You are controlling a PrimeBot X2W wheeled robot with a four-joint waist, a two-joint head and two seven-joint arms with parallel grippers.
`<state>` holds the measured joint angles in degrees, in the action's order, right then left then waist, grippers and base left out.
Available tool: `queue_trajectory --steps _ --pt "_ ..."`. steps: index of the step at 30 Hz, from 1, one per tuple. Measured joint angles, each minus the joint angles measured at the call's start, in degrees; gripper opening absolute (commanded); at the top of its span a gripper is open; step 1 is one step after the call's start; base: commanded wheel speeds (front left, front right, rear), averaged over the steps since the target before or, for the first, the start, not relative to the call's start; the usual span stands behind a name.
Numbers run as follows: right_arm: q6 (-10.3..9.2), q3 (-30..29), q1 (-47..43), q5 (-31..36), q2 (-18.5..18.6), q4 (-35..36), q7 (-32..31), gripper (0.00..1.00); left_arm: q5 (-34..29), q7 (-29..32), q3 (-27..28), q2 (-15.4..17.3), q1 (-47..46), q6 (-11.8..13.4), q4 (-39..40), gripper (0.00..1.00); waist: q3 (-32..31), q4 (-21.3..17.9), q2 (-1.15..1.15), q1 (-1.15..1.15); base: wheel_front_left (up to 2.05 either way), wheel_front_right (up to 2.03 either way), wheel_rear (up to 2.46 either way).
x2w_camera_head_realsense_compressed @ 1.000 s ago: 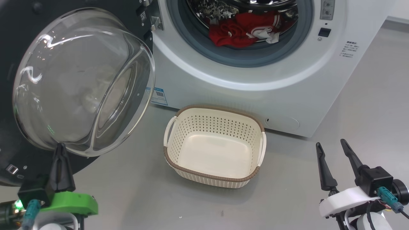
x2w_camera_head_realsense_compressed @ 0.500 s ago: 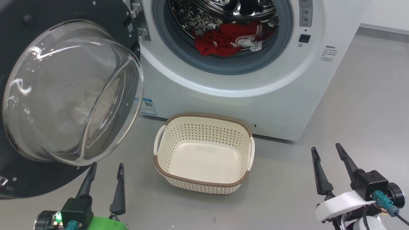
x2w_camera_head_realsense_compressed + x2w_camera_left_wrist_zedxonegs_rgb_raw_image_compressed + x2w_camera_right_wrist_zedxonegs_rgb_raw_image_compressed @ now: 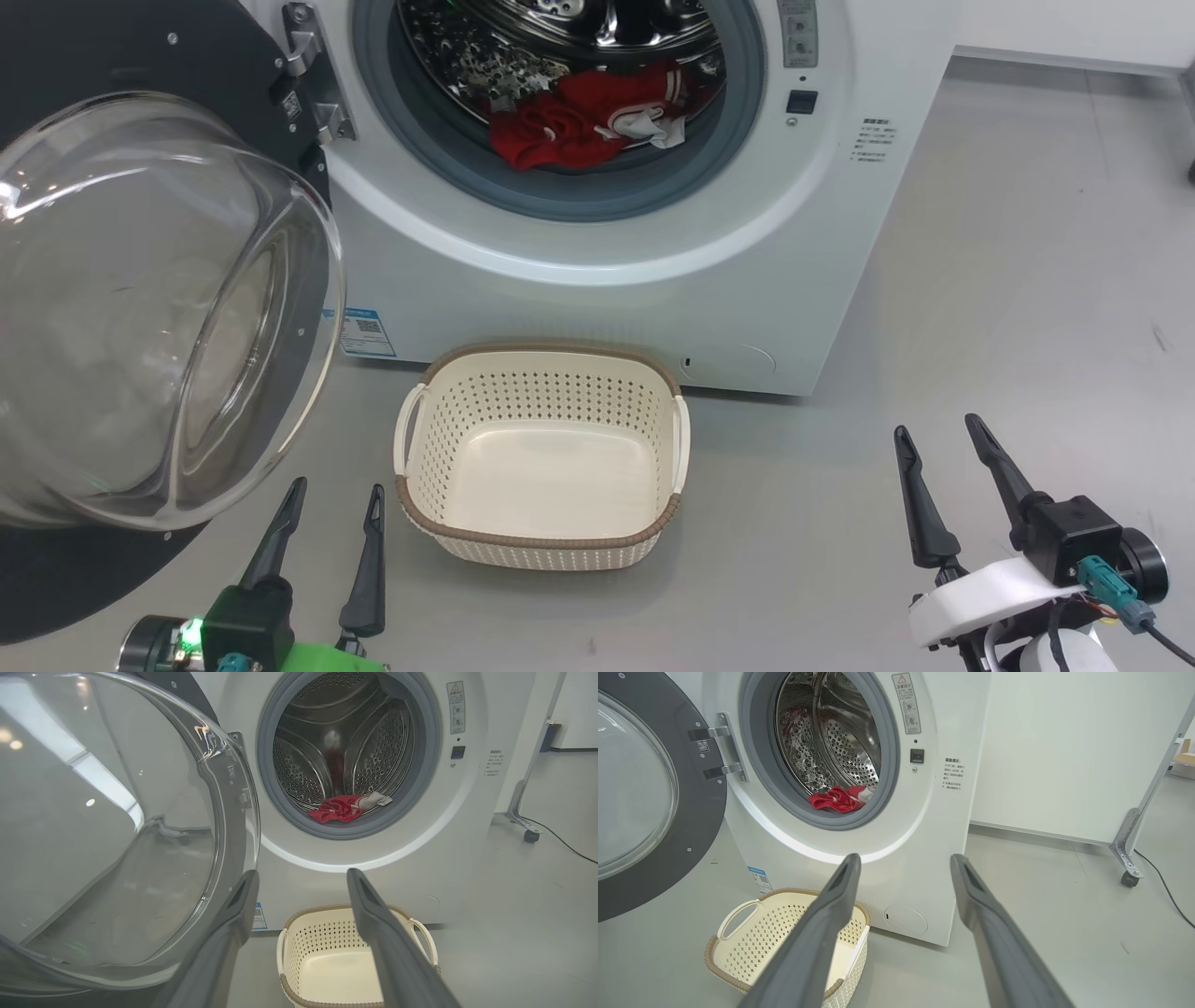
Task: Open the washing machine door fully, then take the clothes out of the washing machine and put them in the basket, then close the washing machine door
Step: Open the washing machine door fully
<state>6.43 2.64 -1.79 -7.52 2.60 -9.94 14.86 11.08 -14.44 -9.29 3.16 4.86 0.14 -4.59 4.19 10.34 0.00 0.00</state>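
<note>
Both claws hang low and empty, fingers spread wide: the left claw (image 3: 338, 485) and the right claw (image 3: 936, 426). Just ahead of the left claw and to its right sits the basket (image 3: 541, 350), empty, between the two claws and well apart from the right one. Close on the left claw's outer side is the washing machine door (image 3: 140, 56), which looks swung fully clear, with its glass bowl (image 3: 140, 308) bulging outward. Beyond the basket stands the washing machine (image 3: 579, 299). Farther in and higher than either claw, the clothes (image 3: 560, 131) lie at the front of the drum (image 3: 448, 47).

The step in hand is probably the reach for them. Whichever claw goes should rise over the basket, enter the mouth centred and keep off the rubber seal (image 3: 597, 201). It should close only once its fingers straddle a thick fold. The left one must steer off the glass.
</note>
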Motion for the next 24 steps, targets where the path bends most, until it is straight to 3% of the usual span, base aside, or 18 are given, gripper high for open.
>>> queue_trajectory --steps 13,24 --pt "-0.1 0.19 -0.02 -0.54 -0.13 1.14 0.0 1.0 -0.09 0.0 0.07 -0.05 -0.04 1.66 -0.21 1.0 0.15 -6.18 0.0 0.0 0.0 0.0 0.0" --pt "-1.05 -0.53 -1.35 -1.05 -0.31 1.86 0.0 1.0 -0.52 0.0 -0.64 -0.09 -0.15 2.08 -0.91 1.0 0.03 -7.85 0.0 0.0 0.0 0.0 0.0"
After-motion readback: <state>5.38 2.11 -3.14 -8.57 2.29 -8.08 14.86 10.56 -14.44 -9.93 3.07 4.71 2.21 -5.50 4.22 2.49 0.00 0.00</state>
